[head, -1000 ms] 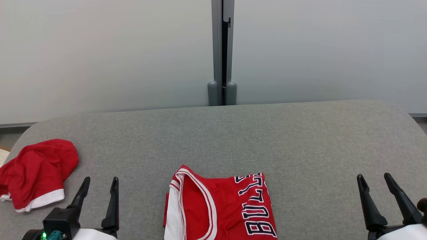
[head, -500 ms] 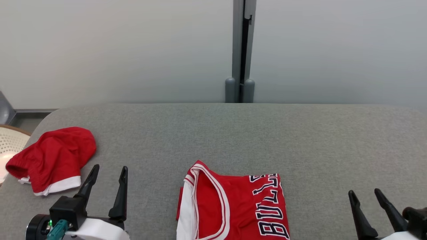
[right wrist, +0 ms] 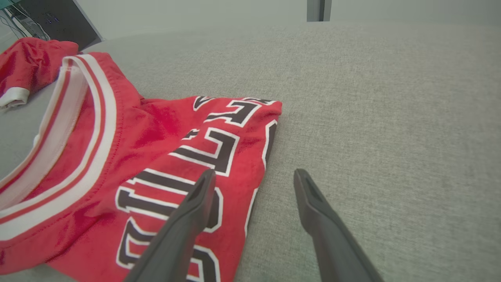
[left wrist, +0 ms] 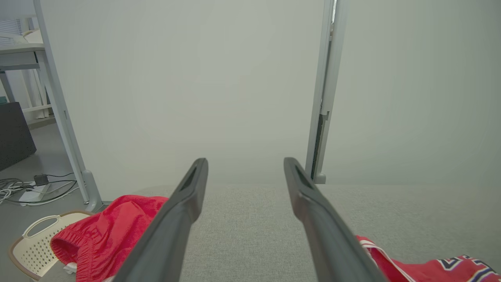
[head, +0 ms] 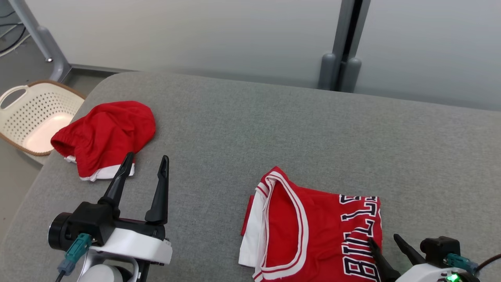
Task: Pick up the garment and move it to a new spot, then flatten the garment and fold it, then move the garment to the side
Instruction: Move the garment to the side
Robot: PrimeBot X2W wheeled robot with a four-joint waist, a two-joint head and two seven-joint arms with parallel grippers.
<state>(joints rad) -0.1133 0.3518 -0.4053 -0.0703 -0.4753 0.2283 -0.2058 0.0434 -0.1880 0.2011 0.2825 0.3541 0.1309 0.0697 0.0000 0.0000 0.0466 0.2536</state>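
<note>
A soft grey cloth-covered bench (head: 274, 129) takes up most of the room in front. Behind it are a plain pale wall (head: 195, 35) and a grey upright post (head: 346, 47). On the floor past the bench corner sits a white plastic basket full of little holes (head: 29, 113).

The folded red jersey with white trim and black letters (head: 313, 223) lies flat on the bench. The right end effector (head: 382, 238) hangs over the jersey's lettered edge. Its two dark fingers are spread wide and hold nothing. In the right wrist view one finger is above the letters and the other is above bare bench, so the edge runs between them.

The left end effector (head: 147, 156) is wide open and empty too. The jersey lies well off to its right. A crumpled pair of red shorts with a white hem (head: 105, 133) lies just past its fingertips.

The jersey looks folded already, so I think the job now is moving it to the side. To do that well, the right end effector should go down low and slip one finger under all the layers. Then it should pinch the whole stack, not just the top layer. A slow, level lift would help the fold stay shut. The bench cloth looks a bit rough, so lifting is likely safer than dragging. A bare spot away from the shorts would be best.
</note>
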